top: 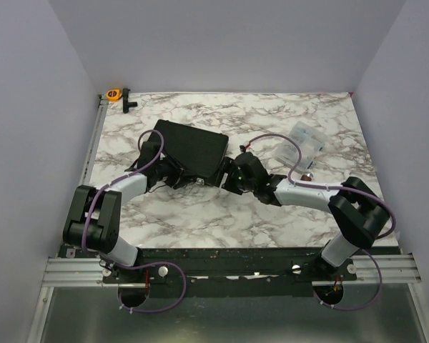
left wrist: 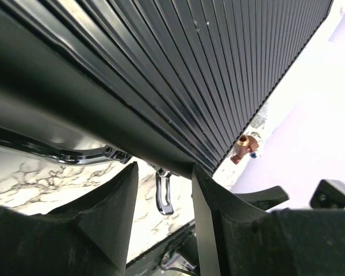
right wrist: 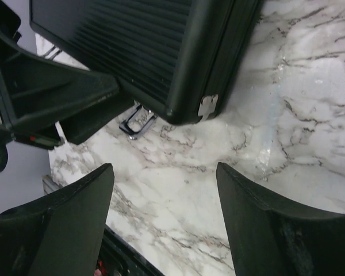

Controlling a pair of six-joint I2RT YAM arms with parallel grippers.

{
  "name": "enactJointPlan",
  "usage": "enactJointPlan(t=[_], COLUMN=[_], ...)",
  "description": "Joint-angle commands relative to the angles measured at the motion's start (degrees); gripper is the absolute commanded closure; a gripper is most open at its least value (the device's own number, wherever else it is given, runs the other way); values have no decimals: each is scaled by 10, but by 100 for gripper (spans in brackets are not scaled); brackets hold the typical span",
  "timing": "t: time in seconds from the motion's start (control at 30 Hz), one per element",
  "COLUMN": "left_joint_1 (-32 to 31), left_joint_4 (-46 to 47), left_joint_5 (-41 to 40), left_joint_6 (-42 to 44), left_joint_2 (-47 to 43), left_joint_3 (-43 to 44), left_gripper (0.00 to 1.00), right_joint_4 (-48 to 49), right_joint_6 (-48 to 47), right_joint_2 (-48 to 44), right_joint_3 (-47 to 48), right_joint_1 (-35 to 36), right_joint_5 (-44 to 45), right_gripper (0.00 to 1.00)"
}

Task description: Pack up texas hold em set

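Note:
The texas hold em set is a black ribbed case, closed and lying flat at the table's middle left. My left gripper sits at the case's near edge. In the left wrist view its jaws stand apart just under the case rim, and a chrome latch hangs loose beyond the gap, ungripped. My right gripper hovers by the near right corner. Its fingers are open over bare marble, short of the case, its silver corner and the latch.
A clear plastic bag lies at the back right, with a small brown object nearer the right arm. An orange tape roll and a black piece sit at the far left corner. Walls enclose three sides.

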Motion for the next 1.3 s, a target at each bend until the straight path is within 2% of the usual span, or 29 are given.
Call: enactJointPlan(t=[0.0,0.13,0.33,0.7,0.83,0.97,1.13,1.27], left_joint_1=[-2,-1,0,6,7,12,25,36], left_joint_4=[-157,-172,-163,-162,-140,-133,-145,-132], left_joint_5=[-86,-89,-77,-66,-46,-38,-4,46], left_joint_6=[86,105,108,117,146,176,202,191], left_joint_2=[-2,10,25,20,-43,-132,-162,-108], left_joint_3=[2,16,18,23,-3,-20,36,96], left_gripper=[59,58,58,58,52,38,36,39], right_joint_4=[4,-12,-68,-131,-145,-143,-140,-134], right_joint_6=[16,19,9,-11,-13,-18,-31,-34], right_joint_2=[44,78,133,169,181,187,193,195], right_joint_3=[42,80,142,149,150,142,135,124], right_joint_1=[4,11,31,95,95,95,95,95], right_joint_5=[43,62,121,257,267,272,290,288], right_gripper=[26,27,35,39,39,38,38,38])
